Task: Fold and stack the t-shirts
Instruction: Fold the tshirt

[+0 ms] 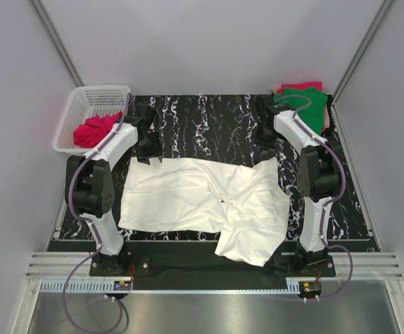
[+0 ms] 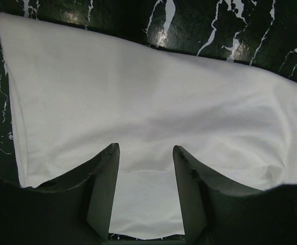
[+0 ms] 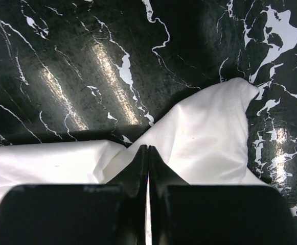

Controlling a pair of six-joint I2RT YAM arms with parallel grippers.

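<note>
The white t-shirt (image 1: pixel 202 198) lies spread on the black marble table (image 1: pixel 208 115), its lower right part folded over and hanging past the near edge. My left gripper (image 1: pixel 149 156) hovers open over the shirt's far left corner, with white cloth (image 2: pixel 138 97) showing between its fingers (image 2: pixel 145 147). At the far right edge of the shirt, my right gripper (image 1: pixel 264 156) is shut (image 3: pixel 148 147), and the white fabric (image 3: pixel 204 138) rises in a peak toward its tips. A green t-shirt (image 1: pixel 311 108) lies at the back right corner. A pinkish-red t-shirt (image 1: pixel 97 130) is bunched in the basket.
A white plastic basket (image 1: pixel 94 94) stands off the table's back left corner. A red cloth (image 1: pixel 299 86) shows behind the green shirt. Grey walls close in on three sides. A metal rail (image 1: pixel 208 263) runs along the near edge by the arm bases.
</note>
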